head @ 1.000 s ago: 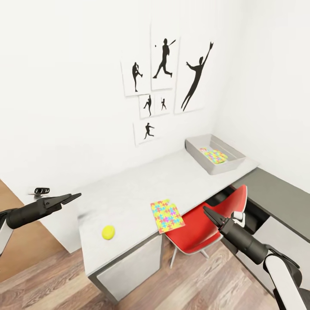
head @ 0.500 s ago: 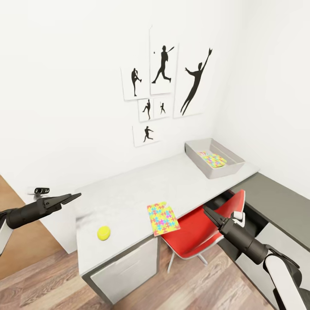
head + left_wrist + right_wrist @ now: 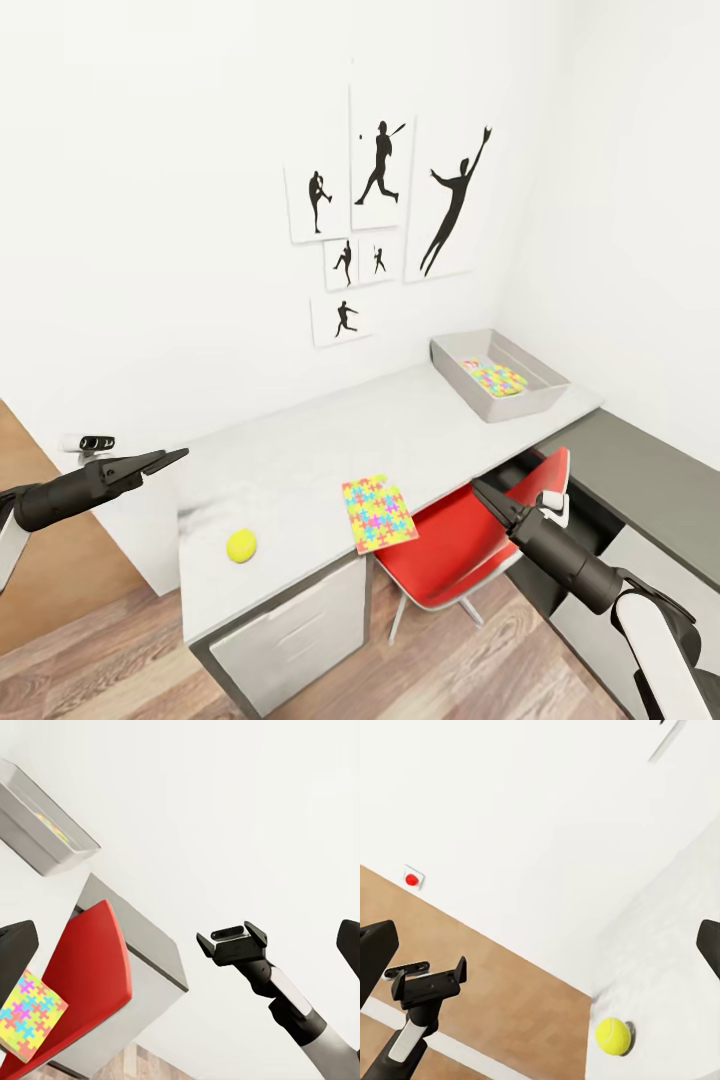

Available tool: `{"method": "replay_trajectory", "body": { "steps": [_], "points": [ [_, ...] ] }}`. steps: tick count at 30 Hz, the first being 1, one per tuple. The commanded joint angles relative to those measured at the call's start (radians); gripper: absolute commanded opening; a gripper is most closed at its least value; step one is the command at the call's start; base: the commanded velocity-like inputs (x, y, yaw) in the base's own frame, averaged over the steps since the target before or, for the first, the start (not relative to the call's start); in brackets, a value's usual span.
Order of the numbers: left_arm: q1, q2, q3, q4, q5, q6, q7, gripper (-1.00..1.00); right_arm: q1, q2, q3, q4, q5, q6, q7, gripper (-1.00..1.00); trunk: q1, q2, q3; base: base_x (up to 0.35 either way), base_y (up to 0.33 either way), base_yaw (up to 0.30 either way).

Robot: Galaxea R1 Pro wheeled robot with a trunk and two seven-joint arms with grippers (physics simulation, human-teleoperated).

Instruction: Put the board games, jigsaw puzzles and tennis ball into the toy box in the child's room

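The table (image 3: 300,455) runs along the white wall. A tennis ball (image 3: 240,545) rests near its near left corner, also in the right wrist view as the tennis ball (image 3: 613,1036). One jigsaw puzzle (image 3: 378,513) lies at the front edge, partly overhanging it. The toy box (image 3: 540,372) stands at the table's far right end with a second jigsaw puzzle (image 3: 497,379) inside. My left gripper (image 3: 170,458) hangs open in the air left of the table. My right gripper (image 3: 482,492) is open above the red chair. The board games and the bed are out of view.
A red chair (image 3: 455,545) is tucked under the table's right half. A lower dark-grey cabinet (image 3: 640,470) adjoins the table on the right. Drawers (image 3: 300,630) sit under the table's left end. Silhouette posters (image 3: 385,200) hang on the wall. The floor is wood.
The whole picture has shifted a little, so the camera moved. The ball, puzzles and toy box keep their places on the table. Both grippers hold the same pose.
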State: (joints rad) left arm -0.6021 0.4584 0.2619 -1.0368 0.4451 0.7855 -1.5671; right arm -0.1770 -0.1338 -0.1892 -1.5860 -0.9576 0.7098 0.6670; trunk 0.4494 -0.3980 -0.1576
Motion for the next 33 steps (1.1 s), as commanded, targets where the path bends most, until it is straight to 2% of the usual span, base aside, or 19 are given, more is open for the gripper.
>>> {"method": "replay_trajectory", "body": {
  "steps": [1, 21, 33],
  "points": [
    [-0.001, 0.000, 0.000, 0.000, 0.000, 0.011, -0.004, 1.00, -0.001, 0.000, -0.001, 0.000, -0.004, 0.007, 0.000, 1.00, 0.001, -0.002, 0.000, 0.000, 0.000, 0.000],
    [-0.001, 0.000, 0.000, 0.000, 0.001, 0.011, -0.004, 1.00, -0.001, 0.000, 0.001, 0.000, -0.003, 0.006, 0.000, 1.00, 0.001, -0.002, 0.032, 0.000, -0.107, 0.000],
    [-0.001, 0.000, 0.000, 0.000, 0.001, 0.011, -0.004, 1.00, -0.001, 0.000, 0.000, 0.000, -0.003, 0.006, 0.000, 1.00, 0.001, -0.002, 0.035, 0.000, -0.121, 0.000]
  ]
}}
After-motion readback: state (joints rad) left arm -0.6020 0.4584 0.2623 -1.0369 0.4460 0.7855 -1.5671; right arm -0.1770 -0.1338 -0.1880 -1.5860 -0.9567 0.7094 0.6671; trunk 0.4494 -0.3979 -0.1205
